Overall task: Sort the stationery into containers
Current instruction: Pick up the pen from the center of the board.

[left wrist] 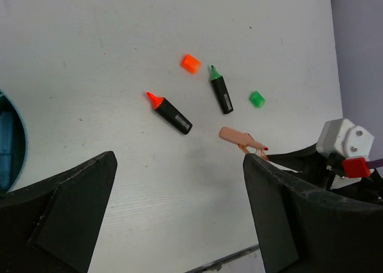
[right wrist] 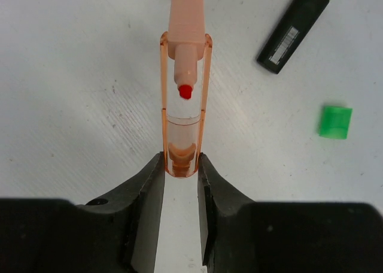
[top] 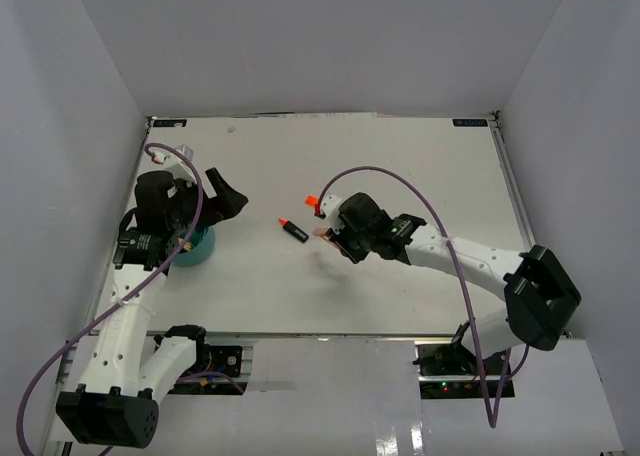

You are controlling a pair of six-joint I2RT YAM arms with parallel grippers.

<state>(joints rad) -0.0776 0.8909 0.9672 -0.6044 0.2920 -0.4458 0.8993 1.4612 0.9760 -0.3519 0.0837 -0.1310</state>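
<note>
My right gripper [right wrist: 181, 162] is shut on the end of a short peach see-through pen [right wrist: 184, 87] with a red tip inside, and holds it over the table; the top view shows them at mid table [top: 330, 234]. A black marker with a green tip [right wrist: 293, 30] and a green square [right wrist: 334, 122] lie to its right. In the left wrist view, a black marker with an orange tip [left wrist: 170, 113], the green-tipped marker [left wrist: 221, 90], an orange square [left wrist: 190, 63] and the green square [left wrist: 257, 99] lie on the table. My left gripper [left wrist: 179, 165] is open and empty beside the teal tub [top: 195, 248].
The white table [top: 400, 156] has grey walls on three sides. The right arm's purple cable [top: 400, 181] loops above the table. The tub's rim shows at the left edge of the left wrist view [left wrist: 9, 141].
</note>
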